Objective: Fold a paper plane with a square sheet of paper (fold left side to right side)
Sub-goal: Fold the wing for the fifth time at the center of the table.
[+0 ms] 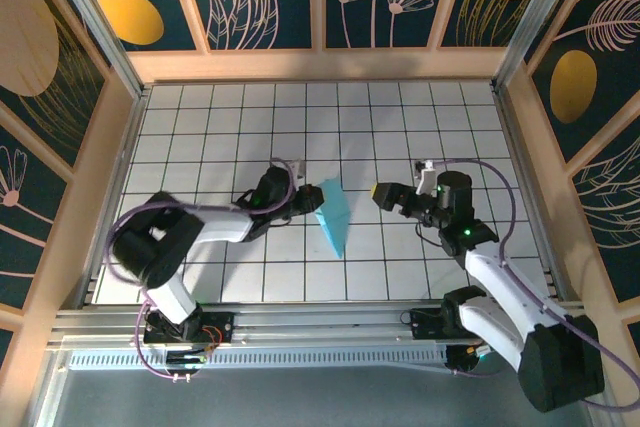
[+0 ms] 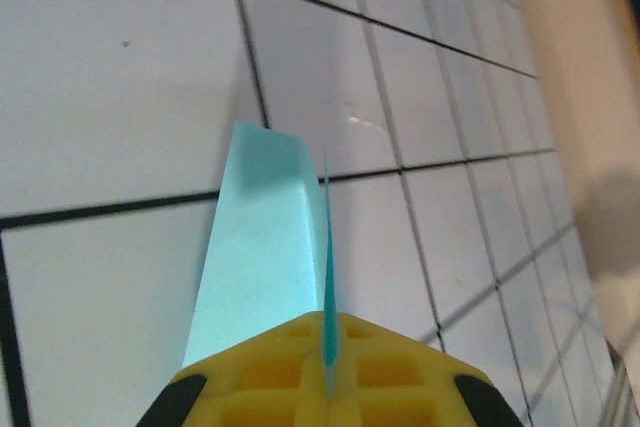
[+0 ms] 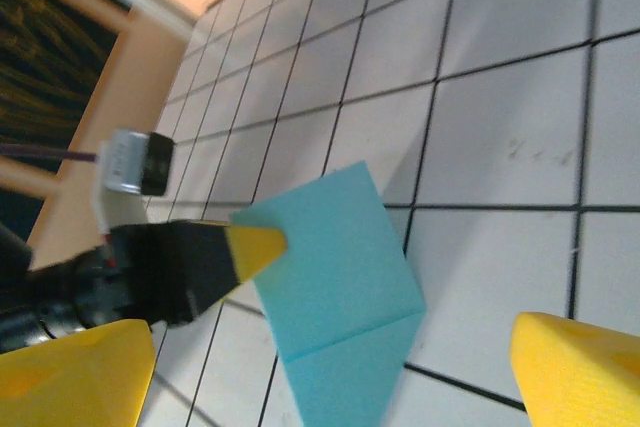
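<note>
Light-blue creased pointed paper sheet (image 1: 332, 215) is held over the white tiled table (image 1: 200, 127) from above, your left gripper (image 1: 303, 197) stretched low to its left edge. Left wrist shows yellow fingers (image 2: 410, 357) clamped on that edge. Right wrist shows your right gripper (image 3: 340, 372) spread wide, empty.

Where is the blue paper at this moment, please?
Top view: the paper is midway across the table, its left edge pinched by the left gripper, the open right gripper just to its right.

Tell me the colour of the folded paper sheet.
Plain light blue; the paper shows best in the right wrist view.
</note>
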